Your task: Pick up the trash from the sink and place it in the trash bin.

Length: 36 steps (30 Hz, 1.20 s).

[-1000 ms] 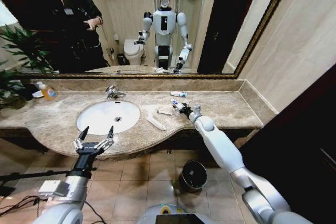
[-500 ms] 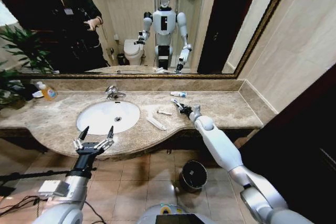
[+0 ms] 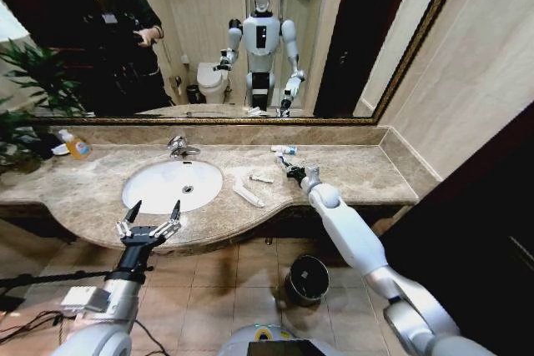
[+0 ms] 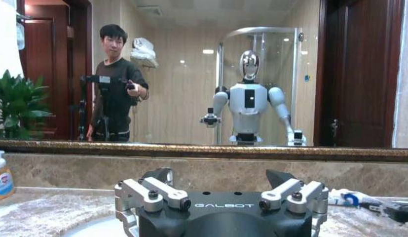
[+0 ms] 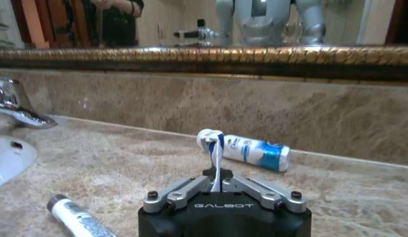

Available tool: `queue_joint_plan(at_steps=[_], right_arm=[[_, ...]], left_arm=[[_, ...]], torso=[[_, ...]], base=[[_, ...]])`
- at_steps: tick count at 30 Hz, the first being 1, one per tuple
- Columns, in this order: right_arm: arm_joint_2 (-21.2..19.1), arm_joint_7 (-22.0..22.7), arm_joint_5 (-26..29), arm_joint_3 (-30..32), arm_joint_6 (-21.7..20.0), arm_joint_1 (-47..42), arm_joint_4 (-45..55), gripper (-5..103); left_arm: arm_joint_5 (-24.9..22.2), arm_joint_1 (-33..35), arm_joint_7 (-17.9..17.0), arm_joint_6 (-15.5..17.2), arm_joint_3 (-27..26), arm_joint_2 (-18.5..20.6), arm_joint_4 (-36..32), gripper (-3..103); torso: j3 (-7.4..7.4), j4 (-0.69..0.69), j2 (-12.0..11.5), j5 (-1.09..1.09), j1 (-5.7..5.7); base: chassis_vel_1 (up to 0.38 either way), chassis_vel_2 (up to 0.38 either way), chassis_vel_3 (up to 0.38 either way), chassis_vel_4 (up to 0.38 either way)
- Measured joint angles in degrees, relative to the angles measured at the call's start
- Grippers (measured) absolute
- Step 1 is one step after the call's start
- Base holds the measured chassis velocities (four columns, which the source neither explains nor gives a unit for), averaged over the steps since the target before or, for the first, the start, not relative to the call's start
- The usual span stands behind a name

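Pinching a white-and-blue toothbrush so it stands upright, the right hand (image 3: 290, 172) sits over the tabletop (image 3: 359, 168) at 3 o'clock of the sink (image 3: 150, 193), while the left hand (image 3: 150, 223), fingers spread, waits at the sink's 6 o'clock edge, well apart from the trash bin (image 3: 306, 279) on the floor.

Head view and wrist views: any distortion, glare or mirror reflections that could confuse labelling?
Head view: wide-angle bend curves the counter; the mirror repeats the robot. Left wrist view: the mirror's reflected robot stands behind the open left tool. Right wrist view: the right tool pinches a toothbrush, sharp; the tube is slightly soft.
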Motion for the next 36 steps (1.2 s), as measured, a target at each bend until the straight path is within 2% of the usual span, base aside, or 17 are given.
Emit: queue_joint_plan(at_steps=[10, 14, 20, 23, 24, 27, 28, 31, 32, 34, 36], right_arm=[[-4.26, 0.89, 2.36, 6.15, -0.80, -12.44, 14.44, 0], [-6.42, 0.36, 2.68, 11.28, -0.51, -21.98, 21.91, 0], [-7.48, 0.38, 3.11, 14.51, -0.05, -27.89, 27.26, 0], [-7.44, 0.38, 3.10, 18.73, 0.89, -36.26, 31.93, 0], [-7.44, 0.38, 3.10, 18.73, 0.89, -36.26, 31.93, 0], [-6.27, -1.36, 1.92, 24.26, 4.15, -47.04, 34.96, 0], [-6.27, -1.36, 1.92, 24.26, 4.15, -47.04, 34.96, 0], [-5.70, -3.07, 1.45, 27.25, 8.12, -54.14, 34.88, 0], [-5.70, -3.07, 1.45, 27.25, 8.12, -54.14, 34.88, 0], [-5.18, -4.17, 0.11, 27.90, 11.33, -56.92, 31.86, 0], [-4.71, -5.03, -0.65, 27.95, 12.32, -57.51, 29.44, 0]], left_arm=[[0.00, 0.00, -0.01, 0.00, 0.00, 0.00, 0.00, 100], [0.00, 0.00, 0.00, 0.00, 0.00, 0.00, 0.00, 100], [0.00, 0.00, 0.02, 0.00, 0.00, 0.00, 0.00, 100], [0.00, 0.00, -0.01, 0.00, 0.00, 0.00, 0.00, 100], [0.00, 0.00, -0.01, 0.00, 0.00, 0.00, 0.00, 100], [0.00, 0.00, 0.00, 0.00, 0.00, 0.00, 0.00, 100], [0.00, 0.00, 0.00, 0.00, 0.00, 0.00, 0.00, 100], [0.00, 0.00, 0.00, 0.00, 0.00, 0.00, 0.00, 100], [0.00, 0.00, 0.00, 0.00, 0.00, 0.00, 0.00, 100], [0.00, 0.00, 0.00, 0.00, 0.00, 0.00, 0.00, 100], [0.00, 0.00, 0.00, 0.00, 0.00, 0.00, 0.00, 100]], torso=[[-0.01, 0.00, 0.00, 0.00, 0.00], [-0.01, -0.02, 0.00, 0.01, -0.01], [-0.01, 0.00, 0.00, -0.01, 0.00], [-0.01, 0.00, 0.00, 0.00, 0.00], [-0.01, 0.00, 0.00, 0.00, 0.00], [-0.01, -0.01, 0.00, 0.00, -0.01], [-0.01, -0.01, 0.00, 0.00, -0.01], [-0.01, -0.01, 0.01, -0.01, -0.01], [-0.01, -0.01, 0.01, -0.01, -0.01], [-0.01, -0.01, 0.00, -0.01, -0.01], [-0.01, -0.01, 0.00, 0.00, -0.01]], base=[[0.000, 0.000, 0.000, 0.000], [0.000, 0.000, 0.000, 0.000], [0.000, 0.000, 0.000, 0.000], [0.000, 0.000, 0.000, 0.000], [0.000, 0.000, 0.000, 0.000], [0.000, 0.000, 0.000, 0.000], [0.000, 0.000, 0.000, 0.000], [0.000, 0.000, 0.000, 0.000], [0.000, 0.000, 0.000, 0.000], [0.000, 0.000, 0.000, 0.000], [0.000, 0.000, 0.000, 0.000]])
